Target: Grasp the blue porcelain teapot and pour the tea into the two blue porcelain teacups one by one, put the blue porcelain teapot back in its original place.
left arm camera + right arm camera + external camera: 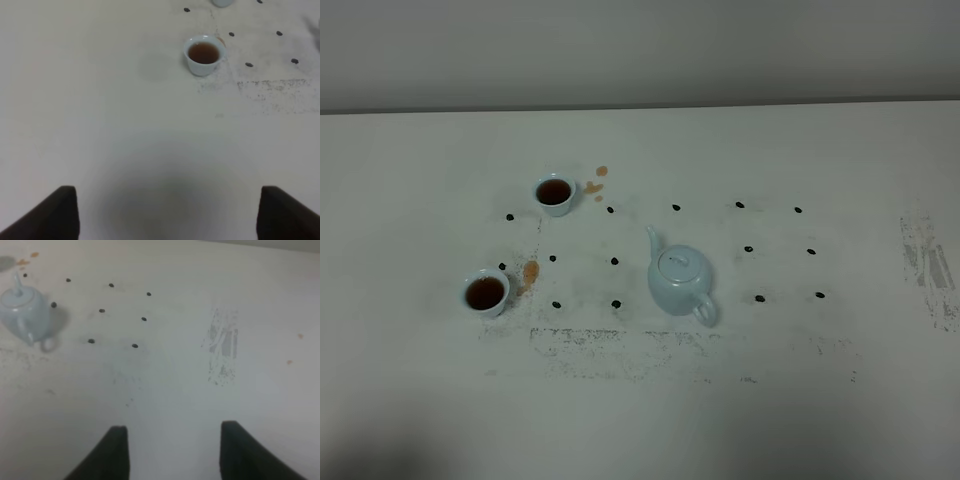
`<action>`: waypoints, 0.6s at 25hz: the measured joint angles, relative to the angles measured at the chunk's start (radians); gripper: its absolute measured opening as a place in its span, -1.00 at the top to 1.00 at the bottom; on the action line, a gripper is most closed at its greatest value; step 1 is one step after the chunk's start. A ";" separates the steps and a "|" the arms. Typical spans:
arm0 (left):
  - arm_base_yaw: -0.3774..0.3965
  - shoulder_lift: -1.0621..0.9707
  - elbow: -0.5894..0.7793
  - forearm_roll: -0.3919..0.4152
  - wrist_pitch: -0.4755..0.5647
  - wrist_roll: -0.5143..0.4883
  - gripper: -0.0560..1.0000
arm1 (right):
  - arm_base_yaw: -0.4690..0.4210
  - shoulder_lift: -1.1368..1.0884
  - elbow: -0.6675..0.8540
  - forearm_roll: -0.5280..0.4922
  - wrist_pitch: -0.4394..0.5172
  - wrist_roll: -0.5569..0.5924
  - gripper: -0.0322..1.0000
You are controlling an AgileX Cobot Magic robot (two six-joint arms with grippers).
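Teapot [679,282] in pale blue porcelain stands upright with its lid on near the middle of a white table [840,400], spout toward the far side and handle toward the near edge, among rows of small dark dots [748,249]. Two matching teacups, both holding brown tea, sit well to its left: the far cup [554,194] and the near cup [485,293], each beside orange-brown spill stains [530,271]. The left gripper [167,212] and the right gripper [172,452] hang over bare tabletop, jaws partly open and holding nothing, both well apart from the crockery.
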 joint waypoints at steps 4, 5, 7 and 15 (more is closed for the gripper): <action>0.000 0.000 0.000 -0.001 0.000 0.000 -0.49 | 0.000 0.000 0.000 0.001 0.000 0.000 0.08; 0.000 0.000 0.000 -0.001 0.000 0.000 -0.49 | -0.007 0.000 0.000 0.003 0.000 0.000 0.08; 0.000 0.000 0.000 -0.001 0.000 0.000 -0.49 | -0.039 0.000 0.000 0.004 0.000 0.000 0.08; 0.000 0.000 0.000 -0.001 0.000 0.000 -0.49 | -0.221 0.000 0.000 0.004 0.000 0.000 0.08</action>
